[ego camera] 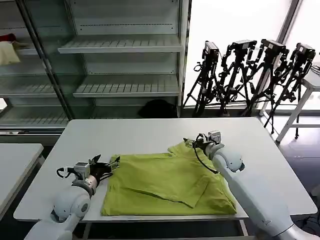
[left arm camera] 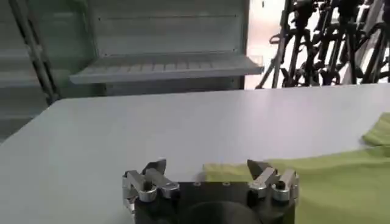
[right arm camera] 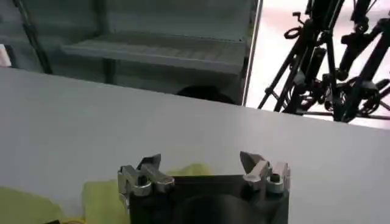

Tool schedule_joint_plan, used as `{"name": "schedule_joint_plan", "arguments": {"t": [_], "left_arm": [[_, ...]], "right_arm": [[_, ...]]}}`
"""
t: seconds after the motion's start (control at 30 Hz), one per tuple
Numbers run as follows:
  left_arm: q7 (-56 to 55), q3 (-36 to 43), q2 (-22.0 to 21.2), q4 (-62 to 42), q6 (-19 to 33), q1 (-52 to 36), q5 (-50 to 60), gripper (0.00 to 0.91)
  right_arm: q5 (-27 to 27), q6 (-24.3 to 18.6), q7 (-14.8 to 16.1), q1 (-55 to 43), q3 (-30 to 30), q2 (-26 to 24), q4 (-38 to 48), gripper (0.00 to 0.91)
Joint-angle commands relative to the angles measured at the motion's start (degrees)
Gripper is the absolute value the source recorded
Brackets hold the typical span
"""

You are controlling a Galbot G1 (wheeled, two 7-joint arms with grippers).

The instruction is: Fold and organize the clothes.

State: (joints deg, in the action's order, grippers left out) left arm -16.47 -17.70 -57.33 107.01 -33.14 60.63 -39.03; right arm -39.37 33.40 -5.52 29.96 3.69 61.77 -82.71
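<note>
The shirt (ego camera: 167, 182) lay flat on the near half of the table (ego camera: 150, 132), its long axis running across me from left to right, with the far right part sticking out as a small flat flap near my right gripper (ego camera: 194, 143). It was plain lime yellow-green on the side facing up, partly folded already, I judged, since one flap lay diagonally over the middle with a clear edge, and the near hem sat close to the table's front edge. My left gripper (ego camera: 111, 165) sat at the shirt's left edge, jaws spread wide, with the cloth's corner just ahead of it and toward its right finger in the left wrist view (left arm camera: 274, 180). My right gripper hovered at the far right flap, also spread, with a bit of green showing under it in the right wrist view (right arm camera: 183, 173). Neither pinched anything. Each arm was nearest its own end of the shirt, so the next fold, I judged, would turn on grabbing both ends across that long axis. Shelves (ego camera: 125, 47) and tripods (ego camera: 250, 75) stood well beyond the table.
</note>
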Motion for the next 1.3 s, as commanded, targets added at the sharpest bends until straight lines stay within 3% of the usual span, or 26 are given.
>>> {"name": "schedule_joint_plan", "arguments": {"t": [0.03,0.23,0.27,0.3,0.33,0.4,0.57,0.6,0.63,0.67,1.03,1.3], "left_arm": [[0.8,0.9,-0.6,-4.9,-0.2,-2.5,-0.9,0.907],[1.8,1.0,-0.8,-6.6,-0.2,-3.1,-1.0,0.907],[2.0,1.0,-0.9,-6.8,-0.2,-3.3,-1.1,0.816],[2.3,1.0,-0.9,-7.0,-0.2,-3.4,-1.1,0.715],[3.4,0.9,-1.1,-7.1,-0.2,-3.5,-1.2,0.494],[4.0,1.0,-1.2,-7.3,-0.2,-3.4,-1.1,0.020],[5.9,1.8,-1.4,-7.4,-0.1,-3.6,-0.7,0.010],[6.2,2.0,-1.3,-7.3,-0.1,-3.6,-0.5,0.010],[6.6,2.1,-1.3,-7.1,-0.1,-3.7,-0.3,0.010],[6.7,2.3,-1.2,-7.1,-0.1,-3.7,-0.2,0.010],[9.1,1.4,-0.6,-5.0,0.1,-2.2,-0.6,0.000],[7.8,0.4,0.3,-0.4,1.1,-1.1,-1.8,0.000]], "right_arm": [[0.8,0.1,0.9,-1.7,2.1,0.7,2.8,0.907],[1.3,0.1,1.1,-0.6,1.7,0.9,3.0,0.907],[1.4,0.1,1.2,-0.2,1.5,0.8,3.1,0.887],[1.4,0.1,1.2,0.0,1.4,0.8,3.1,0.776],[1.8,0.1,1.4,0.3,1.4,0.8,3.2,0.635],[2.1,0.1,1.6,0.8,1.0,0.8,3.3,0.453],[2.6,0.1,2.0,1.3,0.5,0.7,3.2,0.262],[2.6,0.1,2.0,1.3,0.4,0.6,3.2,0.141],[2.7,0.1,2.1,1.3,0.4,0.6,3.2,0.141],[2.9,0.0,2.1,1.4,0.4,0.6,3.2,0.010],[4.4,-0.1,2.4,1.9,-0.4,0.8,-0.3,0.000],[2.7,-0.2,1.3,2.8,-0.7,-2.8,-8.8,0.000]]}}
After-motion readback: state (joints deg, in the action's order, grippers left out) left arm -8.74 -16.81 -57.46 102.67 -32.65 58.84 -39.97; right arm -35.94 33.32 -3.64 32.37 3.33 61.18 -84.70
